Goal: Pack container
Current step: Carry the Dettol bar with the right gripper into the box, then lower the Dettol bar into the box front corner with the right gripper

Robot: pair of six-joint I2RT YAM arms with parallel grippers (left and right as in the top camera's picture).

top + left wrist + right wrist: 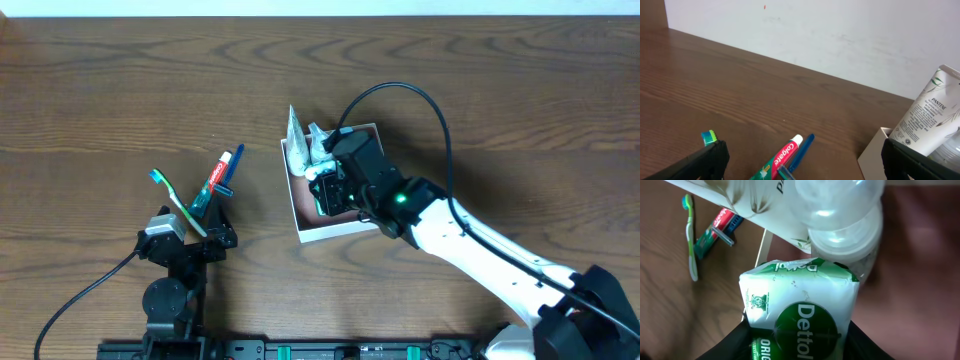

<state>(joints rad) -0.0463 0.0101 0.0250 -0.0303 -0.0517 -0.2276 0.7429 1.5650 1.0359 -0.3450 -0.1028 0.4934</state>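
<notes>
Right gripper (335, 190) clamping a green-and-white wrapped soap bar (800, 310) over the shallow white cardboard box (325, 231), crowded by a white plastic tube (297, 135) and clear bottle (840, 210); left gripper (205, 225), jaws apart, left of the box beside a green toothbrush (178, 203) and red toothpaste tube (213, 182).

The container (325, 231) is sitting on the bench (100, 100). In its far-left corner a tube (296, 132) is leaning beside a bottle (320, 150), with a soap bar (800, 315) just before them. Left of the container, a toothpaste (213, 183) and a toothbrush (180, 205) are lying close together.

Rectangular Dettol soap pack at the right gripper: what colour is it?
Soap pack: white wrapper, green logo; best in right wrist view.
</notes>
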